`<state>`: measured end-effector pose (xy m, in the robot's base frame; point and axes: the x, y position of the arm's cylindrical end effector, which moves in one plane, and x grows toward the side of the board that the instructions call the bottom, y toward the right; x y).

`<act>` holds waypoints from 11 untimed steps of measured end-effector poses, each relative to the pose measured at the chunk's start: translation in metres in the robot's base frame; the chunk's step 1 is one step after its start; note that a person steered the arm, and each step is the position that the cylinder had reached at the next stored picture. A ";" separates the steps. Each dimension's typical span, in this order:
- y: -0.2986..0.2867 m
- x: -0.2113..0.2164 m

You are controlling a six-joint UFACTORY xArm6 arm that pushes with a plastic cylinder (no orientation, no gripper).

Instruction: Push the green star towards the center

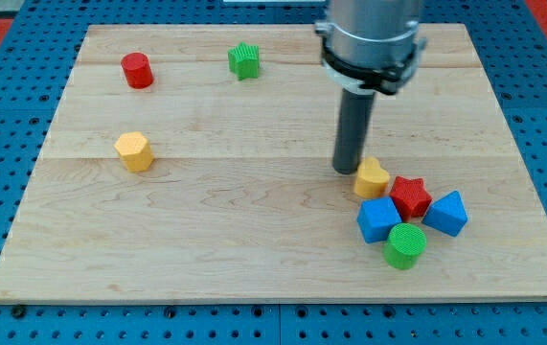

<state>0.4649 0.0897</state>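
Nearest the camera stands a green cylinder (405, 246), at the near end of a cluster on the right side of the counter (254, 230); just beyond it sit a blue cube (378, 219) to its left and a second blue block (445, 213) (triangular) to its right; a red star (410, 195) lies between the two blue blocks, touching or nearly touching both; a yellow heart-like block (372, 178) sits at the far left of the cluster. End effector: a plain dark rod with nothing to open or clench, so no grasp applies; my tip (348, 171) rests on the counter just left of the yellow heart-like block, touching or very nearly so. Green star (244, 60) stands near the far edge, left of centre, well apart from my tip; a red cylinder (137, 70) lies further left; a yellow hexagonal block (134, 151) sits nearer, on the left side.
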 end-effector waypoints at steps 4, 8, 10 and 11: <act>0.019 -0.161; -0.168 -0.111; -0.190 -0.070; -0.207 -0.003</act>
